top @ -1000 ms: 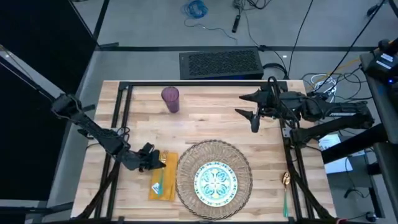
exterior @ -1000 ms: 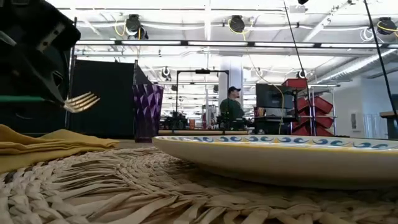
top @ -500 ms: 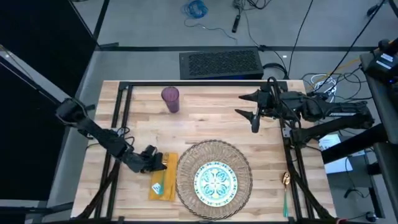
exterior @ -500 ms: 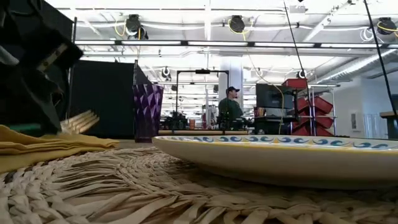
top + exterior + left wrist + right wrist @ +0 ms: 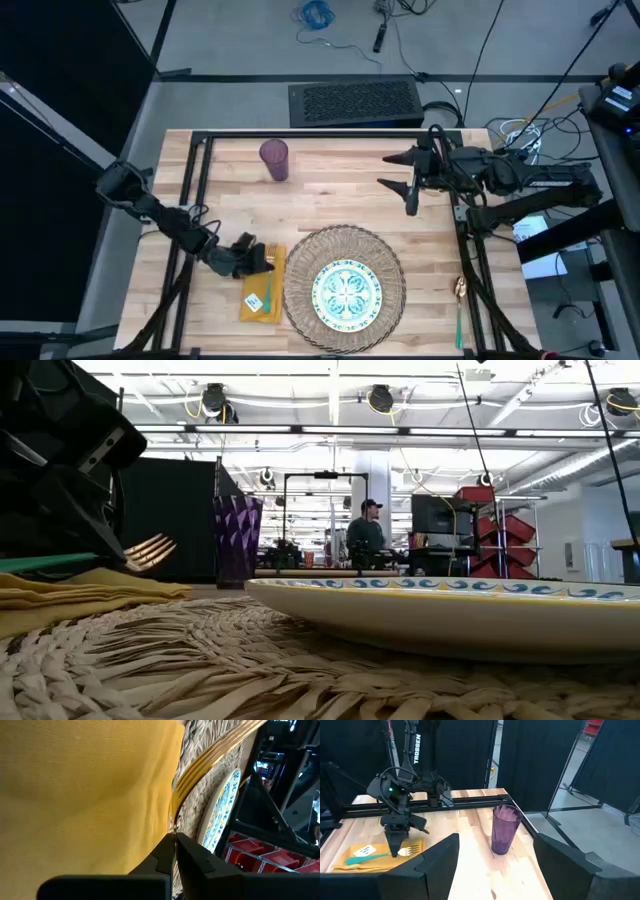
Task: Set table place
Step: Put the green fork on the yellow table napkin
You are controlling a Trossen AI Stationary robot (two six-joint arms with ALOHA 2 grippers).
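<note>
My left gripper [image 5: 250, 259], clamped on the fork [image 5: 150, 550] above the napkin [image 5: 262, 285] at the mat's [image 5: 345, 283] nine o'clock, could snag cloth.

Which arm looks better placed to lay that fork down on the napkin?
The left. Its gripper already holds the fork just above the napkin; the right gripper hangs open, far off.

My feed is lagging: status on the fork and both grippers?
Left gripper shut on gold fork, low over yellow napkin. Right gripper open, idle above far right table. Nothing in the way.
</note>
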